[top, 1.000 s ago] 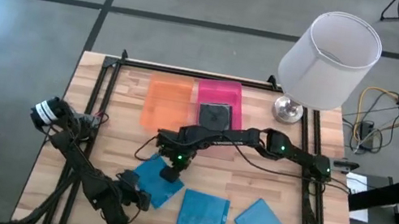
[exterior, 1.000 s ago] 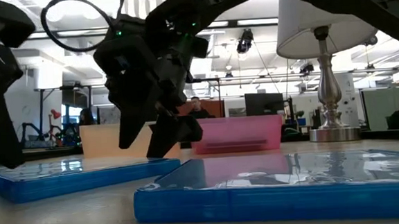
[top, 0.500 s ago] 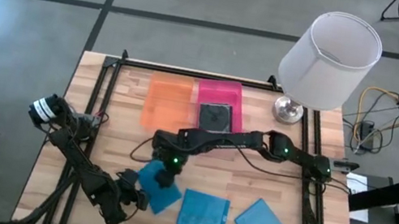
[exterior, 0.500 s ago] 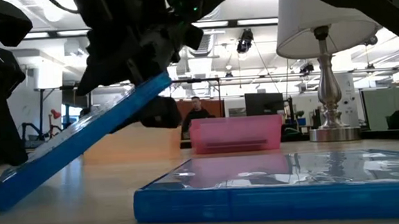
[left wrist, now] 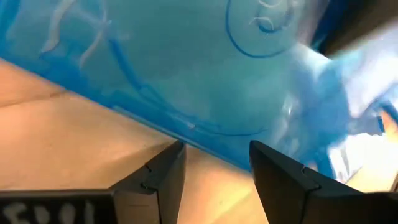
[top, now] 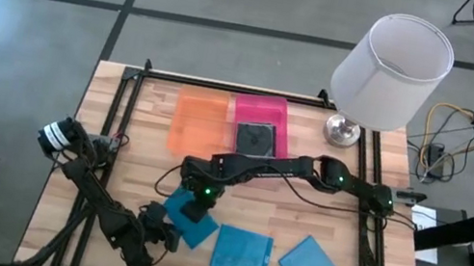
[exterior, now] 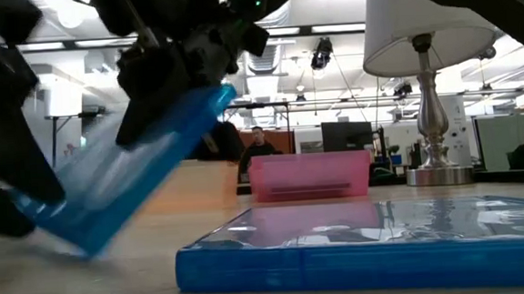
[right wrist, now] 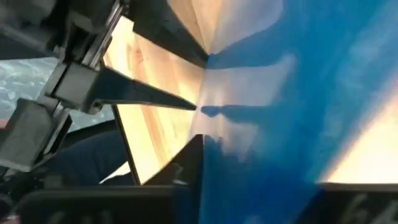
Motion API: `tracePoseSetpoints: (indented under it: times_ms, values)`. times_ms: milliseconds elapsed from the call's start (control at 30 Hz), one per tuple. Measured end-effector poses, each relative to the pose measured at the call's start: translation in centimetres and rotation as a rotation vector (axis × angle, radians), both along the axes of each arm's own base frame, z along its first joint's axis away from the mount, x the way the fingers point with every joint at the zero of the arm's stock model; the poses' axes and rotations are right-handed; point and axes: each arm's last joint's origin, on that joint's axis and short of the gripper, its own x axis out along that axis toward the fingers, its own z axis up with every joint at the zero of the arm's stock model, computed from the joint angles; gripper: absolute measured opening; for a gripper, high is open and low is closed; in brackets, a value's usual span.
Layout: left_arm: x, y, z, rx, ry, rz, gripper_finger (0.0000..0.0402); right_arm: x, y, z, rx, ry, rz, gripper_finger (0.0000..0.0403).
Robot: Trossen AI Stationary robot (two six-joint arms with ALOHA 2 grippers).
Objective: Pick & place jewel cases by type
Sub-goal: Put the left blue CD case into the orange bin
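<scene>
Right gripper clamps the upper edge of a bright blue, flat square plastic jewel case, tilted, its low corner seemingly off the wooden table. Left gripper waits part open beside the opposite, lower edge. Lift cleanly before carrying it toward the translucent orange tray.

My arms: dark, slim, jointed links. Right arm carries small green lights, one by elbow joint, one near wrist above table. Left arm ends, at table's outer edge, in base with white-ringed round cap; thin black cables loop there. Left fingers: flat, black, angular blades, white lettering on housing beneath.
</scene>
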Motion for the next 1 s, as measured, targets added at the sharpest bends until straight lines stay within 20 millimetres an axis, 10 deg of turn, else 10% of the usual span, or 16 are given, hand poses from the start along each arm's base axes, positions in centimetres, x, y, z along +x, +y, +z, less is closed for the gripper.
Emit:
tracePoseSetpoints:
  times_ms: [333,567,767,1000]
  values:
    - [-1.5,-2.0,7.2,0.218,-0.094,-0.014,0.0161,-2.5,-1.6,8.4,-0.266,-0.1,-0.219,0.0012]
    - [-3.1,-0.3,12.8,0.412,-0.214,0.061,0.0161,-4.7,-9.3,15.2,-0.315,-0.222,-0.593,0.0012]
    - [-3.7,1.1,17.6,0.536,-0.3,0.042,0.0161,-4.5,-18.5,13.3,-0.171,-0.183,-0.937,0.0012]
    - [-5.6,3.8,22.7,0.633,-0.402,0.054,0.0161,-2.2,-21.1,8.6,-0.061,-0.119,-1.069,0.0013]
